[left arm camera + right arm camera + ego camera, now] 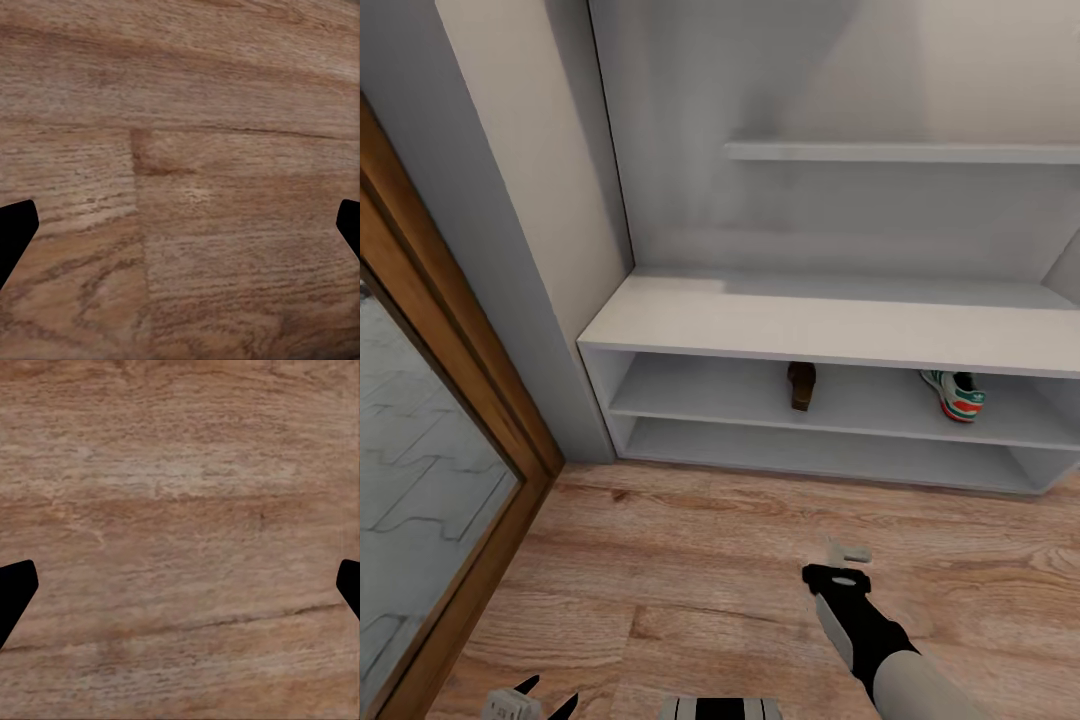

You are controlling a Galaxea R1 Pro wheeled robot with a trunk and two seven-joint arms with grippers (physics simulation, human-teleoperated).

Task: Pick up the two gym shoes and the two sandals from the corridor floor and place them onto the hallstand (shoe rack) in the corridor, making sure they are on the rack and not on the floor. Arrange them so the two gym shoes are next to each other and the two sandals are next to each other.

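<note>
Both arms (880,640) low over corridor floor (690,560), pointing down, both jaws spread wide, empty

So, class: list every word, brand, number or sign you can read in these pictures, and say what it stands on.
None can be read.
Gym shoe on the hallstand: a dark mark on its side, too small and blurred to read.
Sandal: no lettering visible.
Corridor floor: wood grain, no text.
</note>
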